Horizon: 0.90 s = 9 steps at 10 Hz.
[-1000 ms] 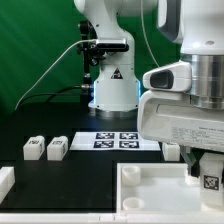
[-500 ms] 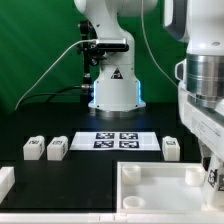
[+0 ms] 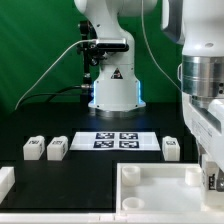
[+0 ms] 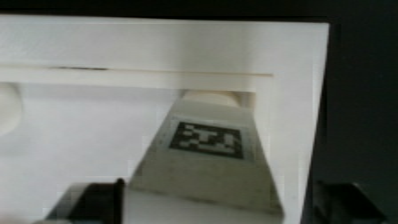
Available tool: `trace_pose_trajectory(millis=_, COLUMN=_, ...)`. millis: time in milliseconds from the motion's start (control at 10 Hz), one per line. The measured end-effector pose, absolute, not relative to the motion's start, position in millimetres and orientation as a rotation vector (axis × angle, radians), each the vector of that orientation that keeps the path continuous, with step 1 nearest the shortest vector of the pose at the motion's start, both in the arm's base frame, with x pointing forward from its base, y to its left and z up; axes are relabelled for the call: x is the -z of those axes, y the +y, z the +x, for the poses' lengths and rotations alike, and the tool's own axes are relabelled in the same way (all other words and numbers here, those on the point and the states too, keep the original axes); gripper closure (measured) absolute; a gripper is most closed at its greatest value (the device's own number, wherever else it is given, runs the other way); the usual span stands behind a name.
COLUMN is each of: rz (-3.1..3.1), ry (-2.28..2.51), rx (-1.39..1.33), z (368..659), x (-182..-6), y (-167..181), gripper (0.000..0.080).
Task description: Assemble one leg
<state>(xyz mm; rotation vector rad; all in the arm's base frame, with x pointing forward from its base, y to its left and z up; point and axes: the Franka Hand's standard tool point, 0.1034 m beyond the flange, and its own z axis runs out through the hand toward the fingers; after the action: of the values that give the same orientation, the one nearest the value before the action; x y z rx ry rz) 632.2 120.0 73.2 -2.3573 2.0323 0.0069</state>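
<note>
One leg (image 4: pixel 208 150) is loose in the opening gripper (image 3: pixel 211 176); a dark finger sits on each side of it in the wrist view, fingers (image 4: pixel 98 205) no longer closed on its flanks; the leg's square tag (image 4: pixel 208 138) faces the wrist camera; its far end points down at the tray-shaped part (image 3: pixel 150 185), close to a raised ledge (image 4: pixel 143 72) inside that part.

In the exterior view the hand hides most of the leg between its fingers; only a tagged face shows, over the tray corner nearest the gripper; the tray-shaped part lies directly under the gripper and runs away from it toward the exterior view's left.

A second leg (image 3: pixel 171 148) stands just behind the tray, near the gripper but apart from it; the marker board (image 3: pixel 118 139) lies flat on the black table (image 3: pixel 80 175), farther out past that leg; a third leg (image 3: pixel 57 148) and a fourth leg (image 3: pixel 33 148) stand side by side beyond the board's far end, well apart from the gripper; another white part (image 3: pixel 5 180) is farthest out, cut off by the frame edge; the robot base (image 3: pixel 112 85) stands behind the board.
</note>
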Motion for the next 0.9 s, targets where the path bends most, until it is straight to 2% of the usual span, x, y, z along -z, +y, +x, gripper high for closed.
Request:
trace_pose_trajectory(millis=100, rz=-2.506, ry=1.865, rx=0.003, z=632, x=-74.9, y=128, gripper=0.0179)
trace_pose_trajectory(millis=200, rz=-2.698, ry=1.593, rx=0.014, z=631, x=-74.5, y=132, gripper=0.0159)
trace_pose_trajectory(millis=500, rz=-2.904, ry=1.187, rx=0.022, z=631, x=-73.9, y=129, gripper=0.0151)
trace_pose_trajectory(millis=800, rz=-3.115, ry=0.525, rx=0.051, z=637, x=-77.8, y=119, gripper=0.0150)
trace_pose_trajectory(millis=900, rz=-3.119, ry=0.498, rx=0.055, z=638, x=-77.8, y=119, gripper=0.0150)
